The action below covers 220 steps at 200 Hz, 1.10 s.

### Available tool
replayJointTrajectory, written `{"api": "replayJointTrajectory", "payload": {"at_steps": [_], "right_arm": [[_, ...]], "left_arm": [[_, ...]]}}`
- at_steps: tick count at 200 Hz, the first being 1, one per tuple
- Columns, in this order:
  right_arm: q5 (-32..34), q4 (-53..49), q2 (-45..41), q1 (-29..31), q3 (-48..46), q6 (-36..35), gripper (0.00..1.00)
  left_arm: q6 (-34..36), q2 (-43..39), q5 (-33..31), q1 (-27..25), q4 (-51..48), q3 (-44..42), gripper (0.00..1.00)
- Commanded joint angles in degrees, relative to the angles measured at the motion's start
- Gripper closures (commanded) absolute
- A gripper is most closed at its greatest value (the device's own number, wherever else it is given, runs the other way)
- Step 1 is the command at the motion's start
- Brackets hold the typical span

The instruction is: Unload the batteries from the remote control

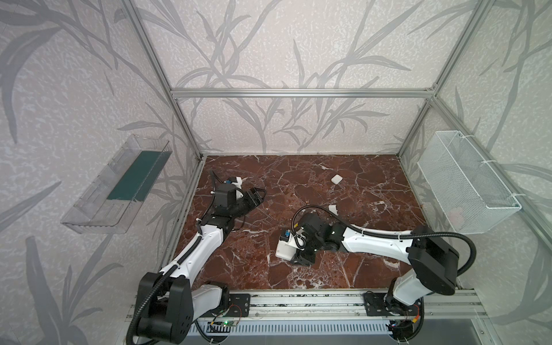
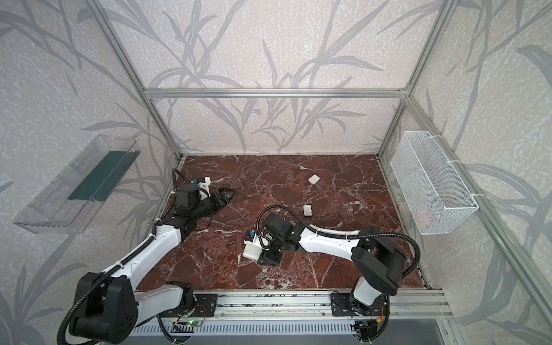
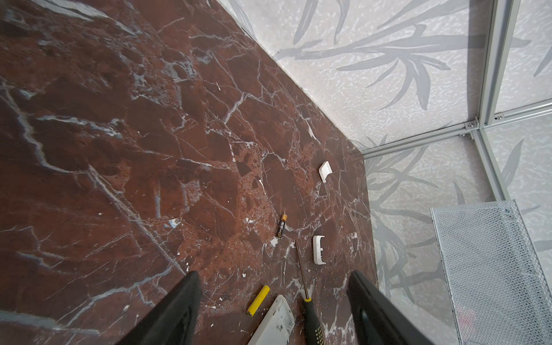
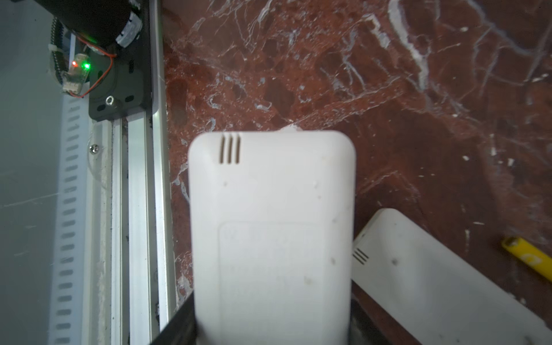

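Two loose batteries show how far along you are. A yellow battery (image 3: pixel 258 299) lies on the tabletop (image 3: pixel 119 149) just beside a second remote (image 3: pixel 276 322). A dark orange-tipped battery (image 3: pixel 282 226) lies farther out, near the white covers (image 3: pixel 318 249). Your right fingers (image 4: pixel 179 328) are clamped across the width of the held remote (image 4: pixel 271 224), its back facing the wrist camera, probably to steady it for unloading. Whether any cells sit inside cannot be told. Your left fingers (image 3: pixel 179 310) stand wide apart and hold nothing. They are over the tabletop's left side, well apart from both remotes, likely to leave room. A screwdriver (image 3: pixel 310 313) lies beside the second remote, seemingly within reach for prying.
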Motion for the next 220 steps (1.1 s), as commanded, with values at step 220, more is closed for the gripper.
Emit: {"api": "replayJointTrajectory", "payload": {"at_steps": [220], "right_arm": [[2.83,-11.29,20.84,-8.24,18.94,-1.69,0.55]], "left_arm": [[-0.36,-1.37,0.83,2.67,0.69,-1.84,0.22]]}}
